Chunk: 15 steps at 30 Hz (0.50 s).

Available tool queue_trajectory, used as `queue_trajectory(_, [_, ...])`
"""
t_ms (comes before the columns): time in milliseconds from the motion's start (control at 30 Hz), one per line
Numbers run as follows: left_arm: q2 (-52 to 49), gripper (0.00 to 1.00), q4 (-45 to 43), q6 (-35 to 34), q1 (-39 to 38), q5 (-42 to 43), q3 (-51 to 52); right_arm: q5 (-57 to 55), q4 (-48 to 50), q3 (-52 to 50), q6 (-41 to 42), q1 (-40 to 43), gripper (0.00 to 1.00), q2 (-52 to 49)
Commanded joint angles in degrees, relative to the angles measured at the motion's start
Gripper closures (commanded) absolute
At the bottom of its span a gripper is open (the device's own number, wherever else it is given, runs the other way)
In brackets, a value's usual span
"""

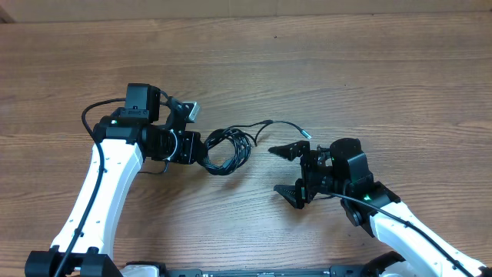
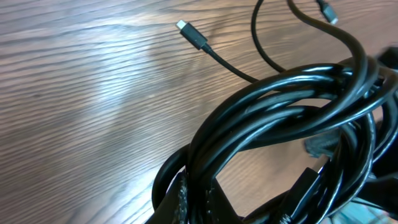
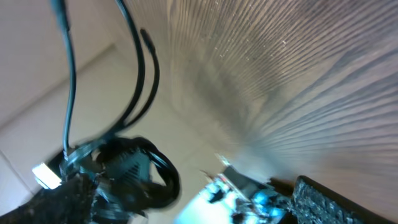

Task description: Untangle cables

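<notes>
Bench (image 1: 369, 69), the cable coil held up above it. Cables (image 1: 228, 150) are bunched in one coil at mid-bench. The coil's left edge is clamped between the left fingers (image 1: 201, 154). One strand is led out of the coil to the right and rearward, and its plug tip (image 1: 306, 133) is laid just behind the right fingers (image 1: 286, 149). The right fingers are set to the right of the coil, apart from it, spread wide, one rearward and one frontward.
</notes>
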<state>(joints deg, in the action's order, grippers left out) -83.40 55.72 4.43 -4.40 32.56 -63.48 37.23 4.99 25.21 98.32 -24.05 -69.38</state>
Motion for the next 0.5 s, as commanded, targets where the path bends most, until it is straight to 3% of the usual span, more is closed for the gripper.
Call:
queue_trajectory(0, [0.3, 0.96, -0.3, 2.1, -0.1, 8.1, -1.7, -2.1, 3.0, 0.3, 9.2, -0.1, 0.00, -0.4])
queue_trajectory(200, [0.3, 0.96, -0.3, 2.1, -0.2, 10.6, -1.6, -7.4, 13.9, 0.3, 15.6, -3.8, 0.00, -3.5])
queue_trajectory(467, [0.3, 0.96, 0.0, 3.8, -2.9, 10.5, -1.6, -12.3, 20.8, 0.3, 15.7, -6.4, 0.00, -6.4])
